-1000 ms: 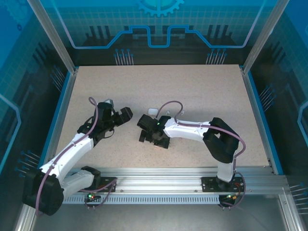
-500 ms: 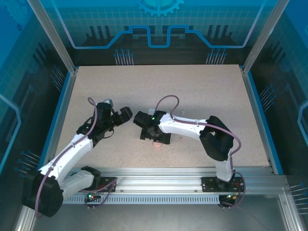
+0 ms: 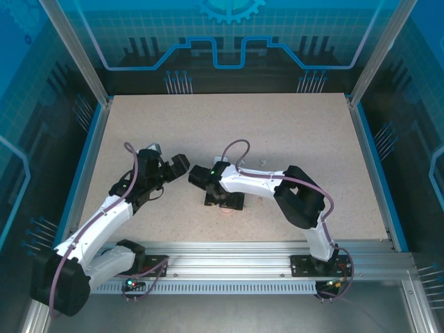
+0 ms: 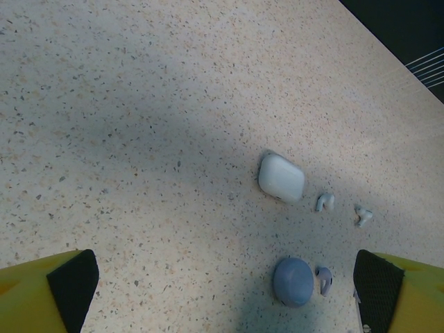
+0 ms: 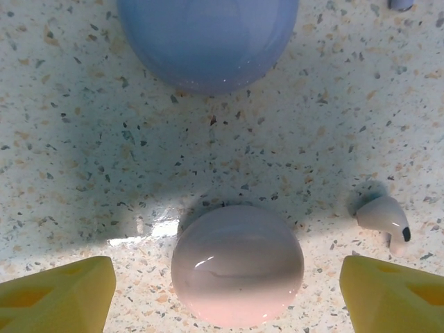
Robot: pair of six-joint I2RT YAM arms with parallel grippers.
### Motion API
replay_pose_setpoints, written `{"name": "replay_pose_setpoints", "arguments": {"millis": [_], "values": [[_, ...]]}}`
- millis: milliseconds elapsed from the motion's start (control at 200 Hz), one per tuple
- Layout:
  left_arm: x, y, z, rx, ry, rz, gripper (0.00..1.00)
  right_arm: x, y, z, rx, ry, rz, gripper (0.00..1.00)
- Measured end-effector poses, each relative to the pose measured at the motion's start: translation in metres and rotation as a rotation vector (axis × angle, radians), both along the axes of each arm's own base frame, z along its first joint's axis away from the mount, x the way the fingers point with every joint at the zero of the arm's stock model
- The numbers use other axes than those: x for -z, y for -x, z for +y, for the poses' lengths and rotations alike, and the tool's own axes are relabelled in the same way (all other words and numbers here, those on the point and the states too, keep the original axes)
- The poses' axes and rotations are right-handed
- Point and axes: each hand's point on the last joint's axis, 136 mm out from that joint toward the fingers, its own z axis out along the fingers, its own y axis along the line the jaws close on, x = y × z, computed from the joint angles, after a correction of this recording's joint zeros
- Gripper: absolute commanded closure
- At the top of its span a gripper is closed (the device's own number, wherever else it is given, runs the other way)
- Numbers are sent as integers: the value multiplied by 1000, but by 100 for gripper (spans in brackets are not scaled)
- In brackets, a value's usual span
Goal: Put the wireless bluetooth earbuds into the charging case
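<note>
Tabletop [image 3: 277, 125] is speckled and flat, so nothing will roll far. The left claw [image 4: 225, 288] hangs released over bare tabletop to the left of the cases and earbuds, nothing between its jaws. The right claw [image 5: 229, 291] is low and also released, jaws spread either side of the pink case [image 5: 237, 263] and touching neither side. The blue case [image 5: 208, 35] sits just beyond, and the white case [image 4: 281, 177] farther off. My read is that the step is gripping the pink case, whose lid looks shut. Centre it first and close slowly at its widest part, since the glossy dome could squirt out. The pink earbud [image 5: 383, 218] lies loose on the tabletop just beside the case, near one jaw, so don't sweep it. White earbuds [image 4: 324, 202] and the purple earbud [image 4: 324, 279] also lie loose by their cases.
</note>
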Motion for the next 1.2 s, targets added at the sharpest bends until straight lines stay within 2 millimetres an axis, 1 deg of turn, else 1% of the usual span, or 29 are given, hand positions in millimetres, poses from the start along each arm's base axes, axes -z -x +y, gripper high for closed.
{"name": "replay_pose_setpoints", "arguments": {"millis": [240,390,585,815,1020,1201], "values": [[0,0,0,0,0,0,1,7,1,3,11,-8,16,20],[0,0,0,-1,1,0,1,12,2,3,17,-15,19,25],[0,0,0,-9,12,4,1,17,3,2,26,-23,34,27],[0,0,0,-11,14,4,1,19,2,5,29,-39,31,35],[0,0,0,-11,15,4,1,21,1,7,28,-54,26,39],[2,0,-2,-8,27,2,1,20,1,7,29,-76,13,48]]}}
